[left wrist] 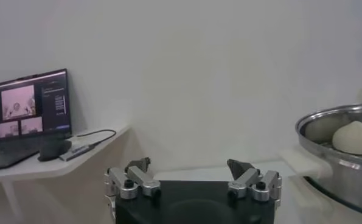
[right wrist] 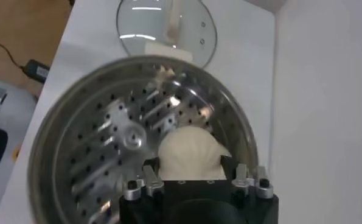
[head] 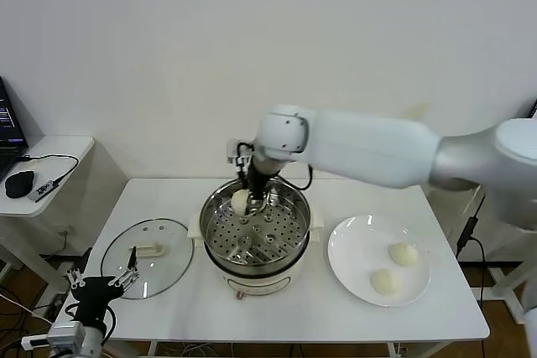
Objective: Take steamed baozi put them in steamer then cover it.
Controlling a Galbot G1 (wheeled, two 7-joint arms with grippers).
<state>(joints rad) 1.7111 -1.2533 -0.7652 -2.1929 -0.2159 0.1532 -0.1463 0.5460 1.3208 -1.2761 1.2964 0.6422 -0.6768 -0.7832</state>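
The steamer (head: 256,267) stands mid-table with its perforated tray bare at the front. My right gripper (head: 256,199) reaches down over its back left part, shut on a steamed baozi (right wrist: 190,152), which is still above the rim. In the head view a baozi (head: 242,201) shows at the gripper's tip. The left wrist view shows a baozi (left wrist: 356,137) lying inside the pot (left wrist: 333,167). Two more baozi (head: 404,254) (head: 385,282) lie on the white plate (head: 357,245). The cover (head: 147,259) lies flat left of the steamer. My left gripper (head: 126,272) is open and parked at the table's front left corner.
A side table at the far left holds a laptop (left wrist: 31,112), a mouse (head: 18,183) and cables. The wall is close behind the table. My right arm spans across above the plate and the steamer's right side.
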